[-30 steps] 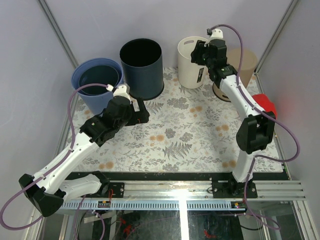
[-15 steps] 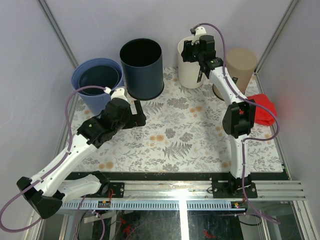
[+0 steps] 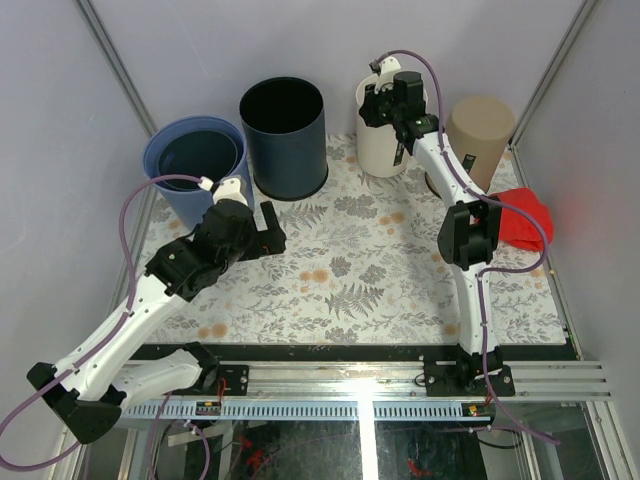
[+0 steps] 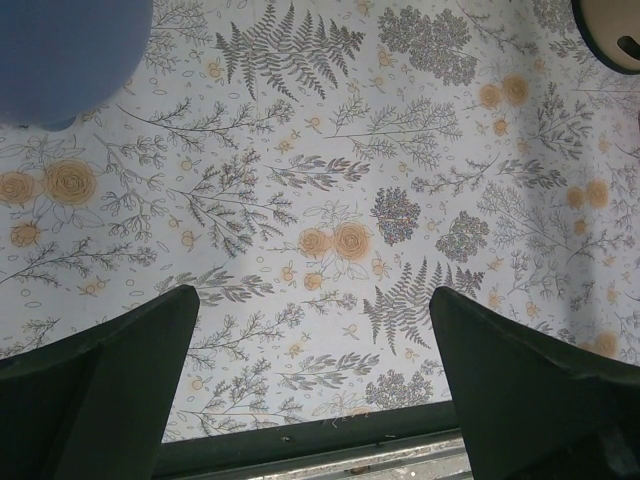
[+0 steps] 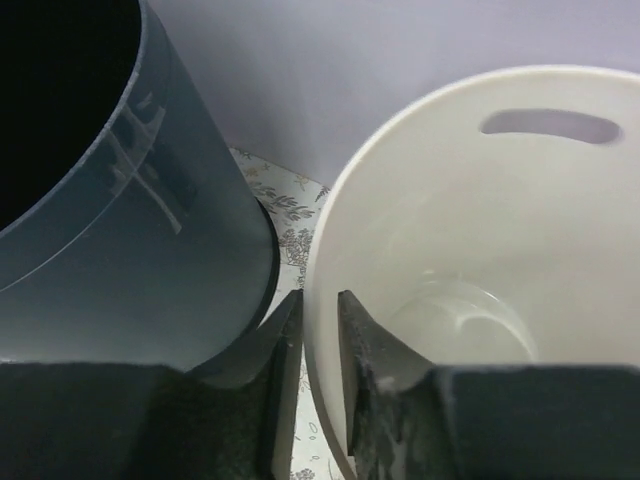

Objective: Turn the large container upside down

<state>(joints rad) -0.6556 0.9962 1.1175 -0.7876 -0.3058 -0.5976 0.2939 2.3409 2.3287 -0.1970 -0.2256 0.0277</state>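
Observation:
The cream container (image 3: 377, 145) stands upright at the back of the mat, with a handle slot near its rim. My right gripper (image 3: 384, 106) is closing on its left rim. In the right wrist view one finger is outside the cream wall (image 5: 480, 240) and one inside, with the gripper (image 5: 320, 308) still closing on the wall. A taller dark navy container (image 3: 283, 135) stands just left of it and also shows in the right wrist view (image 5: 130, 230). My left gripper (image 3: 270, 228) is open and empty above the mat (image 4: 312, 296).
A blue bucket (image 3: 195, 165) stands at the back left and shows in the left wrist view (image 4: 70, 50). A tan container (image 3: 482, 128) sits upside down at the back right. A red object (image 3: 527, 218) lies at the right edge. The floral mat (image 3: 370, 260) covers the table.
My right arm has moved left and down at the cream container's rim. My left arm has drifted slightly left and to the front.

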